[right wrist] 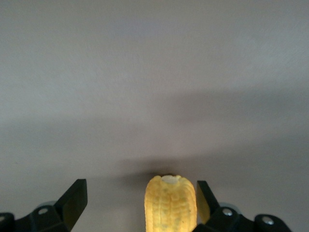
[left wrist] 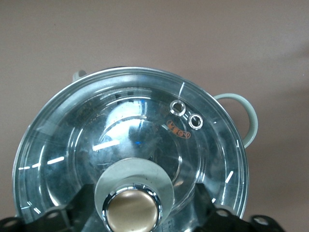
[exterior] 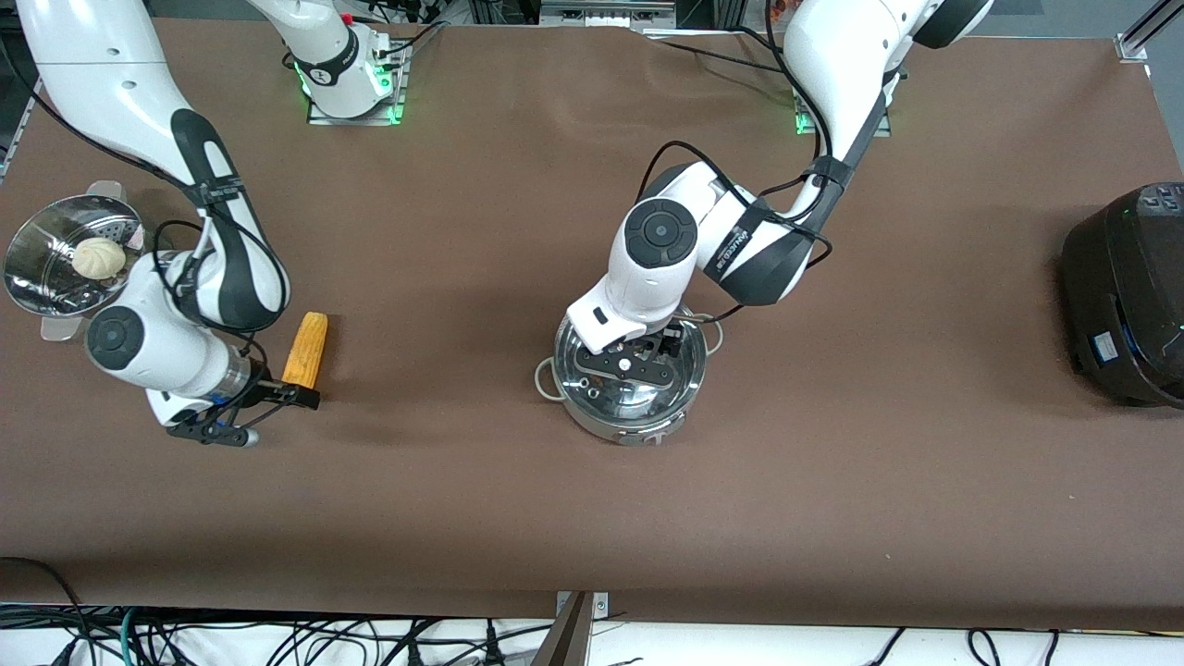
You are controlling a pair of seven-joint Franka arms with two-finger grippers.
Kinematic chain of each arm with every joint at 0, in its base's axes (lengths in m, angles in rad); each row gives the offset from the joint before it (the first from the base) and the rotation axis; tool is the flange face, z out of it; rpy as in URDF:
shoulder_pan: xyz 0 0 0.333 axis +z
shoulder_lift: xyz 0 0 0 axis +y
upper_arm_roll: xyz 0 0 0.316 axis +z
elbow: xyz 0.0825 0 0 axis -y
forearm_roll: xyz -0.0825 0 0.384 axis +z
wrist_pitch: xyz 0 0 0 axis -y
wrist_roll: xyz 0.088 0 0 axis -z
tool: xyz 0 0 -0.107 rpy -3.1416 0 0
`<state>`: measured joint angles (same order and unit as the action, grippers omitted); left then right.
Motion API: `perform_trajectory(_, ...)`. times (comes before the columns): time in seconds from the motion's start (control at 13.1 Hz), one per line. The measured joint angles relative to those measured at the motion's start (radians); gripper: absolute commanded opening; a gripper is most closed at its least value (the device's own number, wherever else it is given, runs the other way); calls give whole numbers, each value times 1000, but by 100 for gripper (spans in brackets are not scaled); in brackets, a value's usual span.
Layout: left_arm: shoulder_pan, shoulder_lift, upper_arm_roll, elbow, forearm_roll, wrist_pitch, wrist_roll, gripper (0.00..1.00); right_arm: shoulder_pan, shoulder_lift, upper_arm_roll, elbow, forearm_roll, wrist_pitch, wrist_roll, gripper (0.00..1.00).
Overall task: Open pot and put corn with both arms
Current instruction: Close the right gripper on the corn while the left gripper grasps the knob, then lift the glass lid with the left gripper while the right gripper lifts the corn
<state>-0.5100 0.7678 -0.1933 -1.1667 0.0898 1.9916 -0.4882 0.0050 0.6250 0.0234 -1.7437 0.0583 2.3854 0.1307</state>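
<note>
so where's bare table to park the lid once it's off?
Widest bare cloth: between the pot and the black cooker, and the whole strip nearer the front camera. Also open between the corn and the pot. Crowded at the right arm's end: steamer, corn, right gripper. The left gripper is at the lid knob.

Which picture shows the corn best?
The front view: the whole corn lies on the table, with the right claw at its nearer end. The right wrist view shows only one end of it between open fingers. The left wrist view shows no corn, just the pot lid.
</note>
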Motion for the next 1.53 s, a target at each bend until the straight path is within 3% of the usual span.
perform_trajectory(0.38, 0, -1, 8, -10, 13, 1, 1, 42, 0, -31, 2, -79, 0, 13, -32, 100)
perform_trajectory(0.84, 1, -6, 6, -10, 13, -5, 1, 24, -1, -88, 2, -186, 0, 13, -65, 100)
perform_trajectory(0.92, 1, -15, 4, -6, 13, -24, 0, 23, -2, -88, 1, -193, 0, 13, -77, 87)
perform_trajectory(1.07, 1, -44, -3, 32, 1, -128, -2, 21, -4, -88, -3, -203, 0, 13, -107, 24)
perform_trajectory(1.14, 3, -67, -3, 54, -5, -190, -2, 21, -6, -88, -3, -206, 0, 13, -119, 10)
perform_trajectory(1.22, 11, -92, -1, 67, -7, -242, -3, 21, -7, -88, -4, -207, 0, 13, -129, 0)
perform_trajectory(1.53, 137, -151, 13, 52, -6, -414, 240, 21, -8, -103, -6, -204, 0, 9, -136, 0)
